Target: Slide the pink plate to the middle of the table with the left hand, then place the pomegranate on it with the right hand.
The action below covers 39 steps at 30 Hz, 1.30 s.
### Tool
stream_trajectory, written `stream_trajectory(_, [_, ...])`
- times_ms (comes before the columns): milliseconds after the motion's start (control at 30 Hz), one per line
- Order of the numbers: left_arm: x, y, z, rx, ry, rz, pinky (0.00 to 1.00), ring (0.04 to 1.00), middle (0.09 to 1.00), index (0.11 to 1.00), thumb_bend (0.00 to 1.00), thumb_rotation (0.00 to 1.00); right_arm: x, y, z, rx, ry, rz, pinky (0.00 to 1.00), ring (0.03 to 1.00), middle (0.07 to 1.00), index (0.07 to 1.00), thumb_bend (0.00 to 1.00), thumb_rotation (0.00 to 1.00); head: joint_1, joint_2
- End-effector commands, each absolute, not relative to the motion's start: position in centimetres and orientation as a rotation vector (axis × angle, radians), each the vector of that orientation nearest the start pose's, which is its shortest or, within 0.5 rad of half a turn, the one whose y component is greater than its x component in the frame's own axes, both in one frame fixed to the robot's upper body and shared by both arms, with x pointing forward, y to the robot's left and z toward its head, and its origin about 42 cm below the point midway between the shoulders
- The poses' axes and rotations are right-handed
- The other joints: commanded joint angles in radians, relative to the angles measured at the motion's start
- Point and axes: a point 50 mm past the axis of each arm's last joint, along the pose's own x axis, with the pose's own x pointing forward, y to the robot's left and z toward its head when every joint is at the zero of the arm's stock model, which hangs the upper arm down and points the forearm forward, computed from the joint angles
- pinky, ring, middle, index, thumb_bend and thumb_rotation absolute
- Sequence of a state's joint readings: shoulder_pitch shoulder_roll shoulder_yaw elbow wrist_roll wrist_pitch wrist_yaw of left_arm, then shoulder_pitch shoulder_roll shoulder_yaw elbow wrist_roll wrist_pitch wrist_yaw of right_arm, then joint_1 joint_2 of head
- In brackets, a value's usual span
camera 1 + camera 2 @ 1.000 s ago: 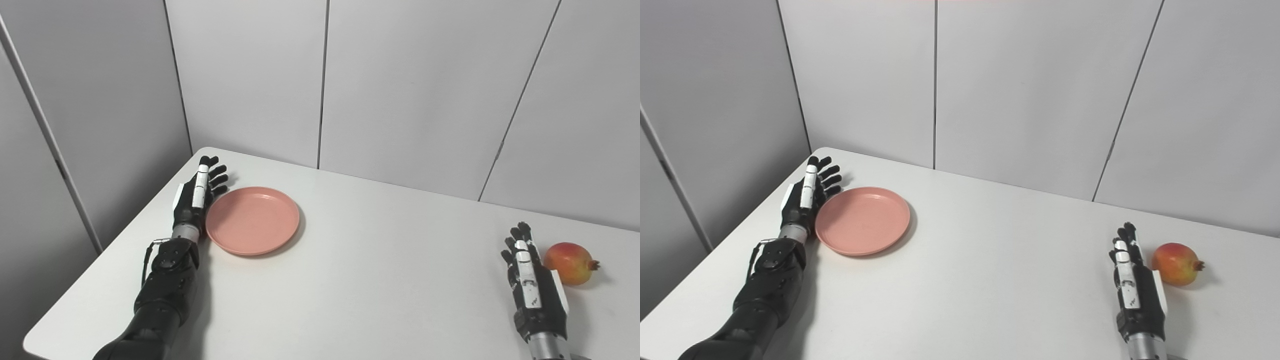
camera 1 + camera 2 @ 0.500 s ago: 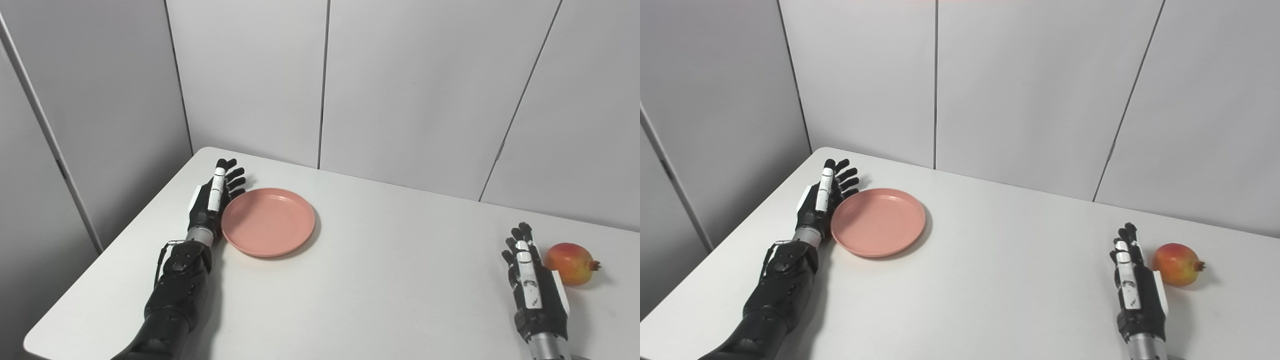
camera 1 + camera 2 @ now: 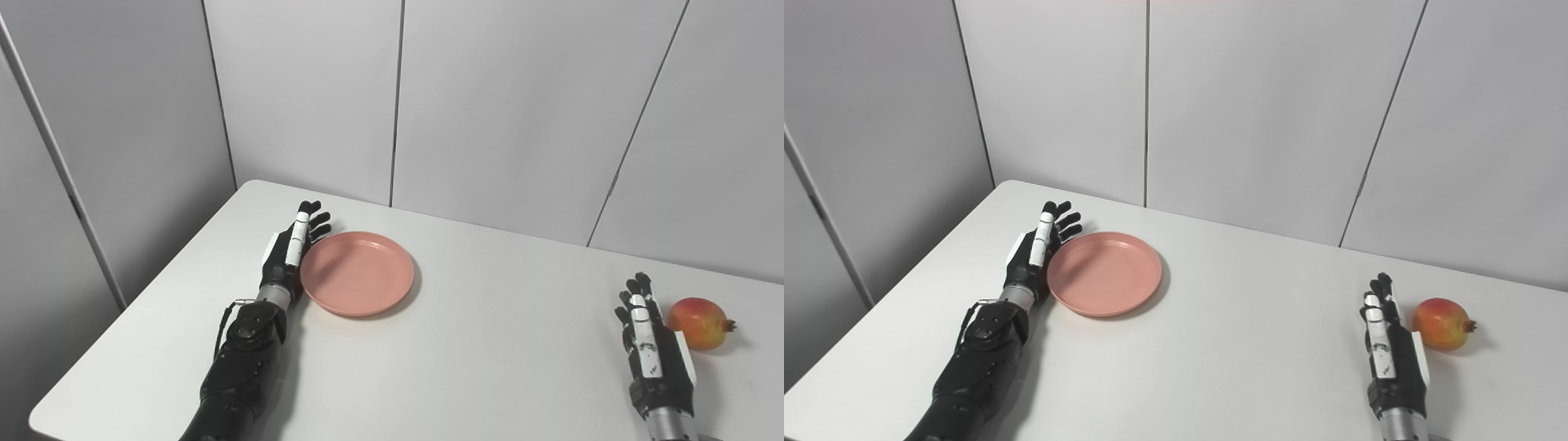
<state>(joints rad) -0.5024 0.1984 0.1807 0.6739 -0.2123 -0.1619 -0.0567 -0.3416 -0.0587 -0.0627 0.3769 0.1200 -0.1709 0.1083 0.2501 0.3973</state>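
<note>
- White bench (image 3: 465, 367), broad, backed by grey wall panels (image 3: 508, 104).
- Left arm (image 3: 242, 361), black, stretched forward from the bottom edge along the bench's left part.
- Pink plate (image 3: 358, 273), flat on the bench, left of centre — short of the middle, nothing on it.
- Left hand (image 3: 291, 251), on edge, palm side pressed to the plate's left rim; fingers (image 3: 315, 215) straight and slightly spread, reaching past the rim's far-left curve, clamped on nothing.
- Right hand (image 3: 652, 352), low at the bench's right, on edge too, fingers extended and close together, holding nothing.
- Pomegranate (image 3: 698, 315), red-yellow, resting on the bench just right of the right hand — crown pointing right, apart from the fingers, well apart from the plate.
</note>
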Motion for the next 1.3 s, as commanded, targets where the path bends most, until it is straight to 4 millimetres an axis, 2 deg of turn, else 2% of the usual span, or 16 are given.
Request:
stream_trajectory(0, [44.6, 29.5, 13.3, -0.092, -0.064, 0.075, 0.87, 0.888, 0.890, 0.899, 0.69, 1.00, 39.1, -21.2, 11.9, 0.076, -0.159, 0.117, 1.00, 0.993, 1.000, 1.000, 0.51, 0.88, -0.005, 0.004])
stream_trajectory(133, [44.5, 28.8, 13.3, -0.091, -0.055, 0.053, 0.87, 0.894, 0.897, 0.906, 0.75, 1.00, 39.0, -21.3, 11.9, 0.072, -0.161, 0.114, 1.00, 0.987, 1.000, 1.000, 0.52, 0.89, -0.019, 0.015])
stream_trajectory(300, [44.1, 27.8, 13.5, -0.077, -0.033, 0.031, 0.87, 0.895, 0.897, 0.906, 0.70, 1.00, 38.9, -20.9, 12.1, 0.069, -0.158, 0.112, 1.00, 0.983, 1.000, 1.000, 0.53, 0.89, -0.056, 0.032])
stream_trajectory(533, [43.6, 27.0, 13.6, -0.072, -0.023, -0.004, 0.90, 0.909, 0.909, 0.917, 0.69, 1.00, 38.7, -20.2, 12.3, 0.066, -0.150, 0.117, 1.00, 0.980, 1.000, 1.000, 0.57, 0.88, -0.131, 0.061])
stream_trajectory(833, [43.1, 25.9, 13.5, -0.136, -0.011, -0.027, 0.92, 0.942, 0.942, 0.955, 0.67, 1.00, 38.8, -19.2, 12.7, 0.036, -0.129, 0.107, 1.00, 1.000, 1.000, 1.000, 0.61, 0.89, -0.176, 0.078])
stream_trajectory(1067, [42.5, 24.7, 13.2, -0.128, -0.016, -0.065, 0.95, 0.955, 0.953, 0.969, 0.68, 1.00, 38.9, -18.6, 12.8, 0.037, -0.124, 0.100, 1.00, 0.999, 1.000, 1.000, 0.56, 0.90, -0.220, 0.087])
stream_trajectory(1233, [42.1, 23.9, 13.3, -0.150, -0.019, -0.091, 0.95, 0.965, 0.964, 0.979, 0.67, 1.00, 39.0, -18.1, 12.8, 0.039, -0.116, 0.108, 1.00, 1.000, 1.000, 1.000, 0.59, 0.89, -0.253, 0.094])
stream_trajectory(1267, [42.0, 23.8, 13.4, -0.150, -0.019, -0.096, 0.95, 0.965, 0.964, 0.979, 0.67, 1.00, 39.0, -18.0, 12.8, 0.034, -0.117, 0.107, 1.00, 1.000, 1.000, 1.000, 0.59, 0.89, -0.281, 0.098])
